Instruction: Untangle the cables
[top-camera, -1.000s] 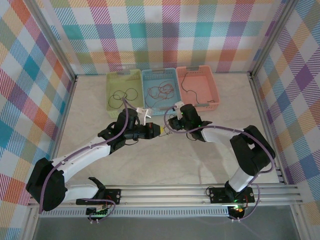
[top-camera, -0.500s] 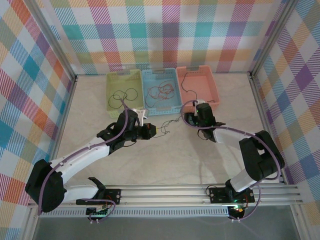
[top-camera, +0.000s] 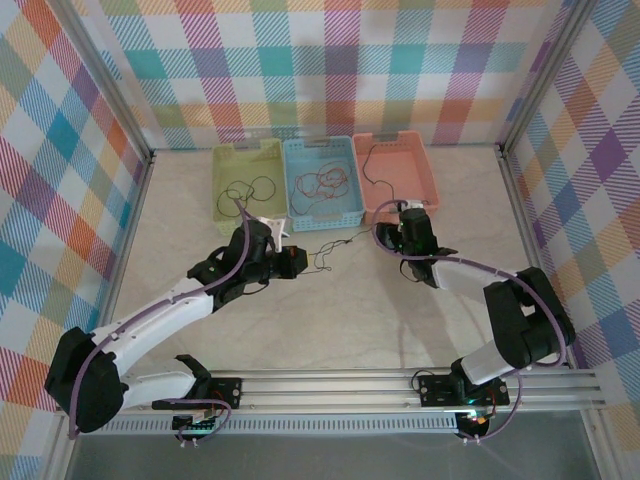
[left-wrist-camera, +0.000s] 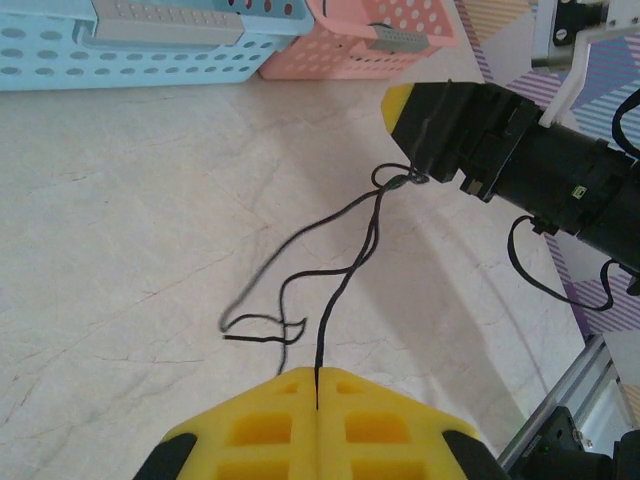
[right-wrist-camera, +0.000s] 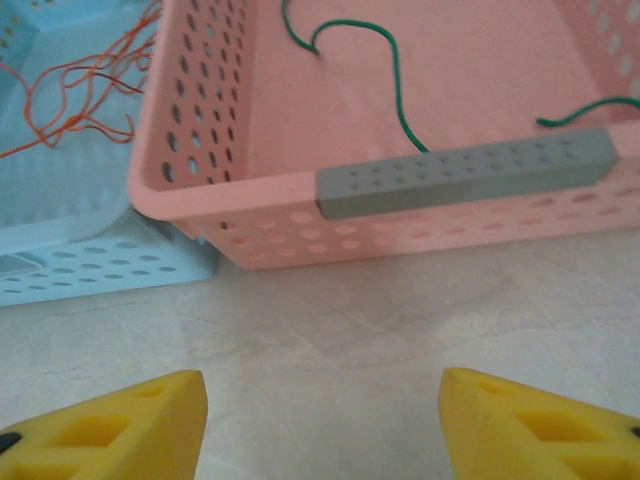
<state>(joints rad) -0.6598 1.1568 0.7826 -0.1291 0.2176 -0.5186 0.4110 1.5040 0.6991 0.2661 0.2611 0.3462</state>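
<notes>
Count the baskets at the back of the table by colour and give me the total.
Green basket: 1
Blue basket: 1
Pink basket: 1
Total: 3

Setting: robotics lab test cell.
Enclosure: multicoloured plaid panel walls on silver aluminium frame posts.
Mounting: two white-and-black robot arms bolted to a silver aluminium rail at the pale marbled desk edge.

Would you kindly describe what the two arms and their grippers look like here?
The left arm and right arm have white shells, black joints and a lilac cable each. The left gripper and right gripper are black, ending in yellow wedge-shaped jaws with square recesses.
</notes>
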